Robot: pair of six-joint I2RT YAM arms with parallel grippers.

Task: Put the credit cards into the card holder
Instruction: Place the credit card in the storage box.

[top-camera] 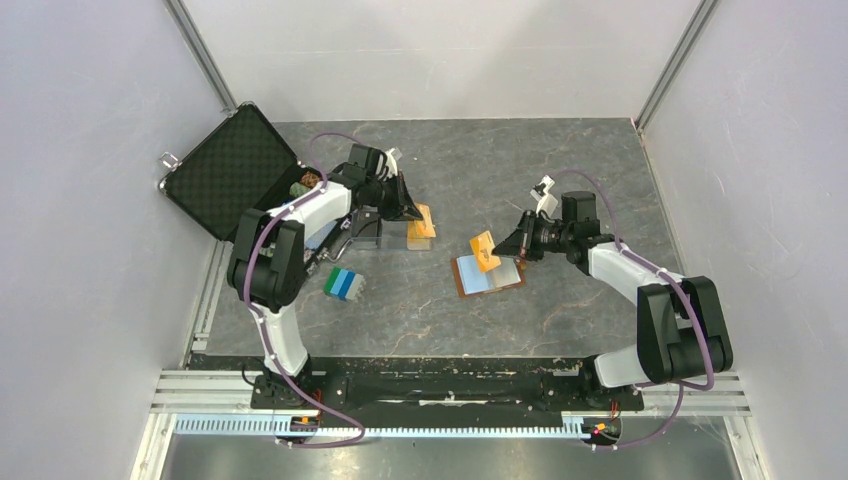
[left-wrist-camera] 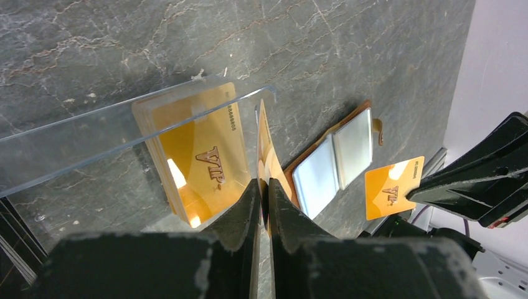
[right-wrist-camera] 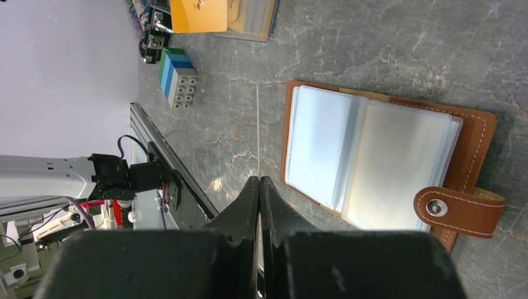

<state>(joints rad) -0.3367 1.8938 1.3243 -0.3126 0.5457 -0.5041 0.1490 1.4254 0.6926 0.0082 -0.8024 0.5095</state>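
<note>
1. My left gripper (left-wrist-camera: 262,187) was pressed together on an orange card (left-wrist-camera: 264,140), which stood on edge just beside a clear tray (left-wrist-camera: 81,140).
2. That tray held a stack of orange cards (left-wrist-camera: 193,156) marked VIP.
3. My right gripper (right-wrist-camera: 258,184) pinched a second orange card (left-wrist-camera: 393,187), seen only as a thin line from its own wrist.
4. The card holder (right-wrist-camera: 373,156) lay open on the grey table (top-camera: 560,160) between my arms, pale sleeves up and snap tab (right-wrist-camera: 457,208) loose.
5. The second orange card hung by the holder's edge; I could not tell whether they touched.
6. A striped block (top-camera: 343,284) sat near my left arm, and a black case (top-camera: 232,170) stood open at the far left.
</note>
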